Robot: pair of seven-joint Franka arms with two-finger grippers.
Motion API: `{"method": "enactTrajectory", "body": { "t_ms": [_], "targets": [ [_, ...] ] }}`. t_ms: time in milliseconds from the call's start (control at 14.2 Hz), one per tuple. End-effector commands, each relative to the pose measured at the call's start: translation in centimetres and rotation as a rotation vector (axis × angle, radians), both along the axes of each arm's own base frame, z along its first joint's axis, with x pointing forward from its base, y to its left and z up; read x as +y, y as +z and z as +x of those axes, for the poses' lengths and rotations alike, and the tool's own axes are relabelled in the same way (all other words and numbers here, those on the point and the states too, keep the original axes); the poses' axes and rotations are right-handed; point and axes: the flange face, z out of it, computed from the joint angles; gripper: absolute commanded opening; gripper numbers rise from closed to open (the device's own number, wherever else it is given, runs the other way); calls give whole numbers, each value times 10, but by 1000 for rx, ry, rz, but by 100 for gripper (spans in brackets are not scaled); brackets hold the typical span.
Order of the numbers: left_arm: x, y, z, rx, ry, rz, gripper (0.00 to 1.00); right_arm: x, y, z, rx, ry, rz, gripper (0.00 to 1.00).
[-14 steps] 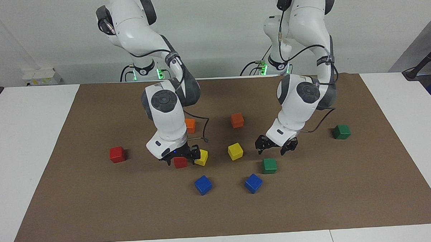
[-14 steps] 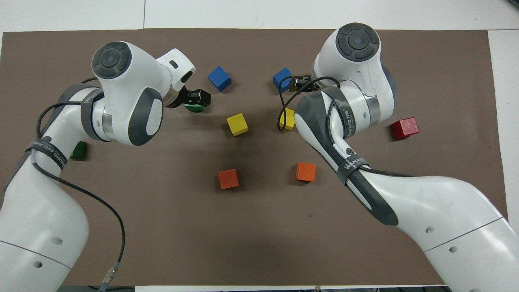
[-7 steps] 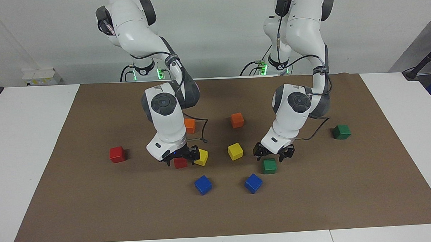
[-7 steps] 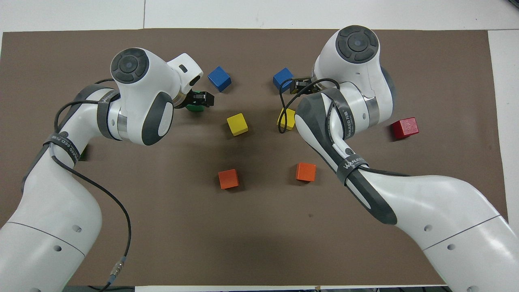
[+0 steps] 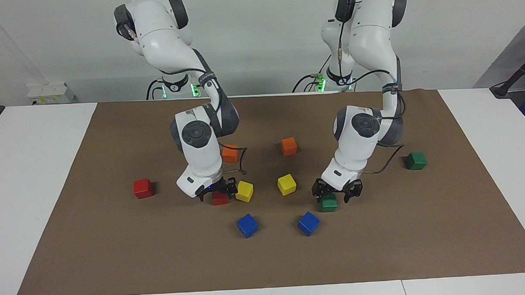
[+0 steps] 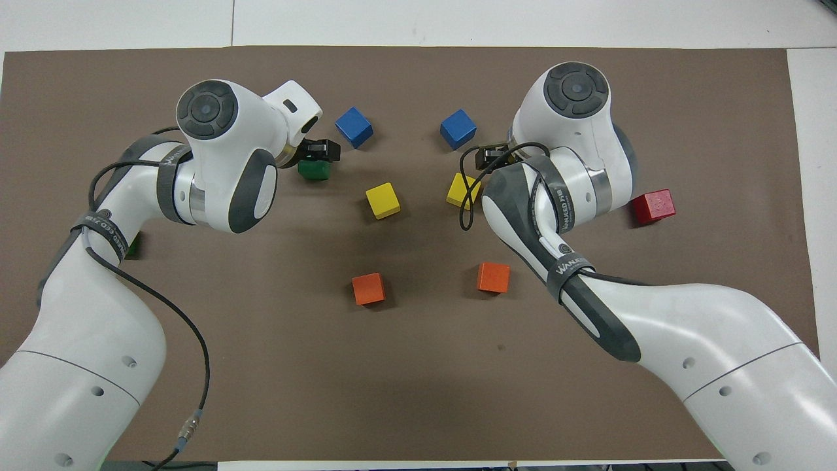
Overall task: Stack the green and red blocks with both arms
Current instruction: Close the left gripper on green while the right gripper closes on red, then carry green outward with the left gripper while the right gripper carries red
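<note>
Facing view first: my left hand (image 5: 337,192) is low over a dark green matte cube (image 5: 328,203), fingers spread wide and straddling it, nothing gripped. My right hand (image 5: 216,190) is low on a bright red matte cube (image 5: 219,198), with its fingers at either side of it; whether they are pressing on it I cannot tell. That red cube sits on the brown mat (image 5: 161,256) covering the tabletop, just beside a yellow cube (image 5: 244,191). A second bright red cube (image 5: 142,188) lies toward my right arm's end of the tabletop, well apart from the hand. A second dark green cube (image 5: 416,161) lies toward my left arm's end, nearer to me than the one under my left hand. From overhead, the green cube (image 6: 314,169) shows partly under my left hand (image 6: 318,150), while my right hand (image 6: 489,157) is mostly hidden by my own wrist. Another yellow cube (image 5: 286,184) sits between my two hands, two blue cubes (image 5: 247,225) (image 5: 308,223) lie farther from me, and two orange cubes (image 5: 230,153) (image 5: 289,146) lie nearer.
</note>
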Motion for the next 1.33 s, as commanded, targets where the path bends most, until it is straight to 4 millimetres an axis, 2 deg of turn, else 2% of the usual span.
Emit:
{"method": "enactTrajectory", "body": {
  "t_ms": [0, 70, 351, 421, 491, 561, 632, 702, 772, 842, 982, 1123, 1263],
  "targets": [
    [-4, -15, -1, -40, 43, 3, 100, -4, 1, -14, -20, 20, 15, 100],
    [2, -20, -3, -43, 47, 10, 100, -2, -1, -16, -21, 23, 16, 100],
    [4, -19, -1, -52, 57, 7, 100, -7, -15, -26, -40, 31, 23, 100],
    [4, -18, 0, -57, 76, 1, 93, -8, -16, -27, -38, 30, 23, 97],
    [3, -17, 0, -65, 96, -7, 77, -8, -17, -28, -35, 32, 22, 87],
    [3, -18, 0, -67, 101, -8, 53, -10, -20, -31, -30, 31, 19, 69],
    [3, -19, -1, -62, 100, -6, 32, -11, -21, -33, -28, 30, 19, 41],
    [3, -20, -2, -55, 100, -3, 3, -15, -21, -31, -27, 34, 18, 5],
    [3, -21, -3, -52, 97, 0, 0, -22, -17, -28, -24, 24, 16, 0],
    [4, -20, -3, -47, 98, 1, 0, -31, -10, -23, -27, 9, 16, 0],
    [4, -15, -2, -25, 102, 9, 0, -59, 21, -10, 18, 9, -6, 0],
    [3, -12, -1, -24, 112, 3, 0, -106, 40, -18, 63, 53, -23, 0],
    [3, 1, 5, -19, 135, -4, 0, -147, 74, -29, 51, 113, -30, 0]
  ]
}}
